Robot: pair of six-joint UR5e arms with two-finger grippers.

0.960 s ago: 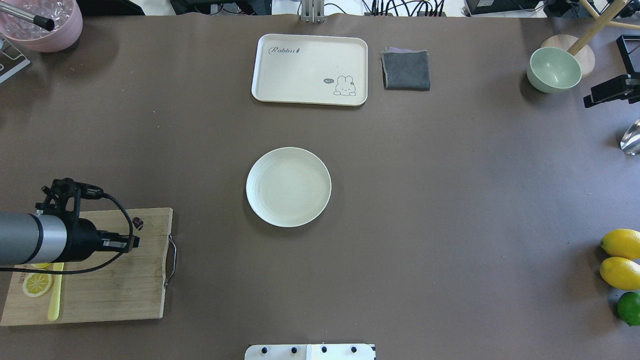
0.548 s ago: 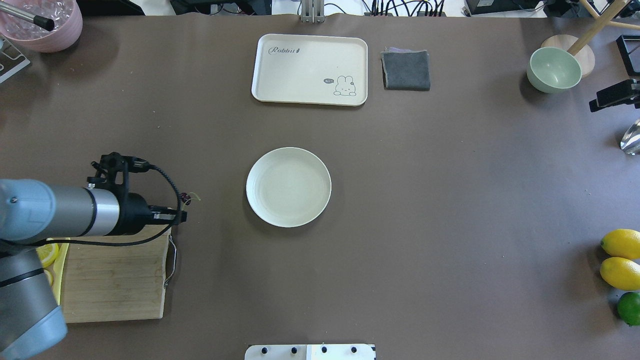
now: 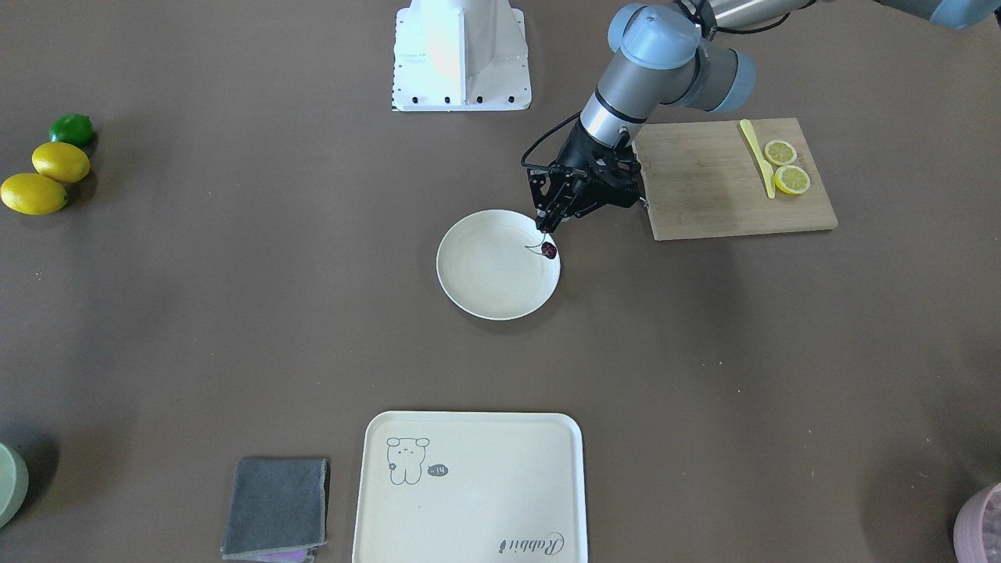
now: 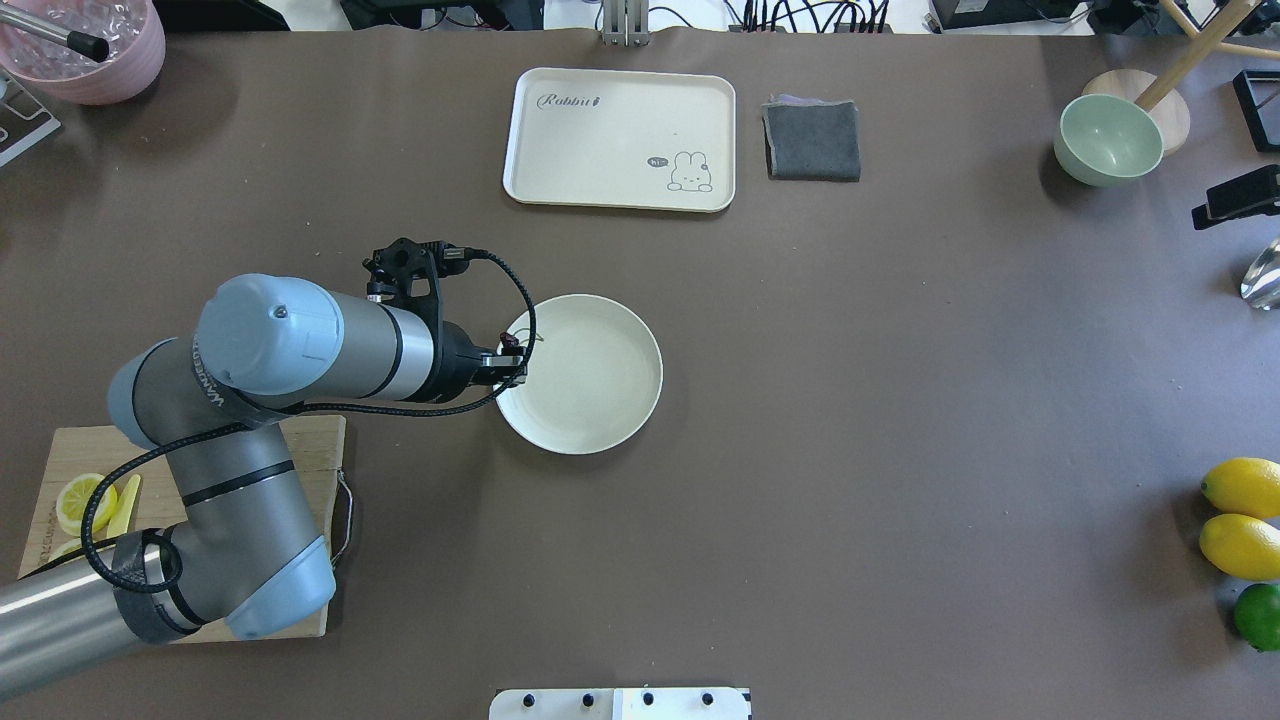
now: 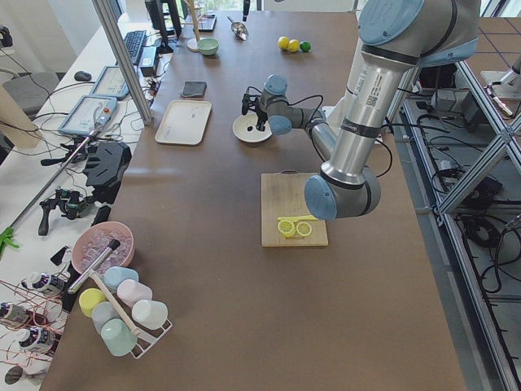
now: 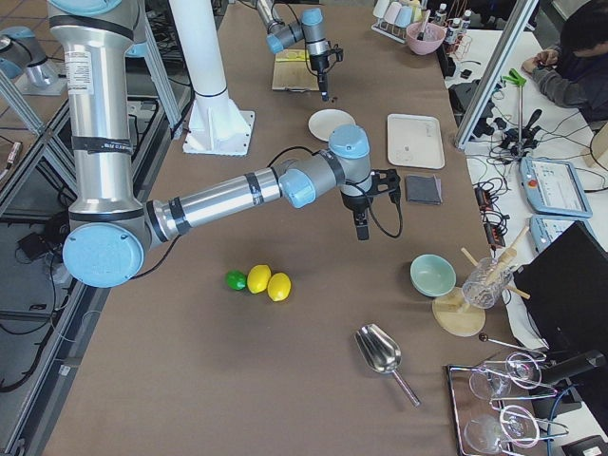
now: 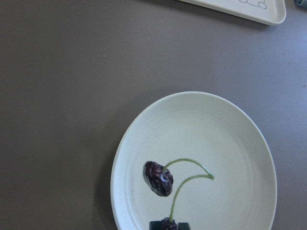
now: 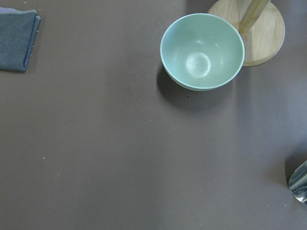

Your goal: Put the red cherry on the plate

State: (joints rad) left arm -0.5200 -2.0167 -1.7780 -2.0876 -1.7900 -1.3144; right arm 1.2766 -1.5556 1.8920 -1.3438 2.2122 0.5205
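The round cream plate [image 4: 590,385] lies at the table's middle. My left gripper [image 4: 515,360] hovers over the plate's rim on the cutting-board side, shut on the red cherry [image 4: 512,341]. In the left wrist view one dark cherry [image 7: 159,178] dangles on its green stem above the plate [image 7: 230,143], and the other sits pinched at the fingertips at the bottom edge. In the front-facing view the cherry [image 3: 549,250] hangs just below the gripper [image 3: 545,224], inside the plate [image 3: 493,274]. My right gripper [image 6: 362,231] points down over bare table near the green bowl; I cannot tell its state.
A wooden cutting board [image 3: 704,188] with lemon slices [image 3: 786,166] and a yellow knife lies behind my left arm. The rabbit tray [image 4: 620,140], grey cloth [image 4: 812,140] and green bowl [image 4: 1108,138] line the far side. Lemons and a lime [image 4: 1240,520] sit at the right edge.
My left arm has carried the cherry from the cutting board rightwards to over the plate's rim. The right arm's black end has drifted further toward the right edge.
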